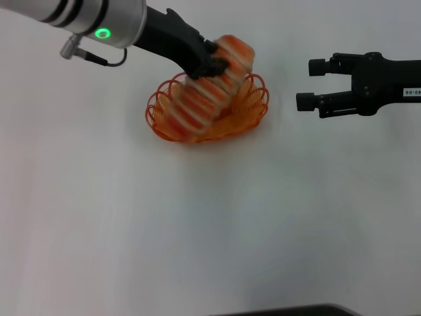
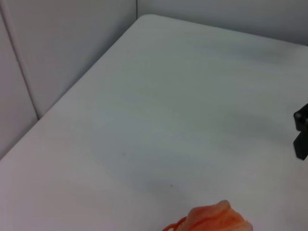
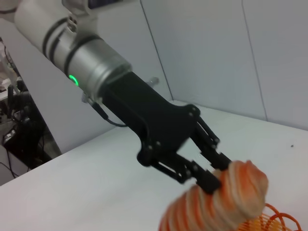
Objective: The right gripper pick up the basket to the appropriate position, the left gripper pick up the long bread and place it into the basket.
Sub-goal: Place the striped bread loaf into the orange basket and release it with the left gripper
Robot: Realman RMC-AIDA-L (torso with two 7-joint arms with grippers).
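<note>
I have the left gripper [image 1: 212, 62] clamped across the long bread [image 1: 209, 92] near its far, upper end, jaws closed on the loaf. The loaf slants down from there, its lower end still above the basket [image 1: 253, 112], which sits on the white table [image 1: 197, 230]. I judge the tilt deliberate: lead with the low end, then lay the rest flat along the basket's length.

The right gripper [image 1: 310, 84] hangs off to the right of the basket, clearly apart from it, jaws spread wide and holding nothing, which suggests its share of the job is done.

The right wrist view gives me what the head view hides: the black fingers [image 3: 204, 175] biting the loaf's ridged side. The left wrist view shows mostly bare table, with only the loaf's rounded tip at the edge and what may be a loop of basket wire.
</note>
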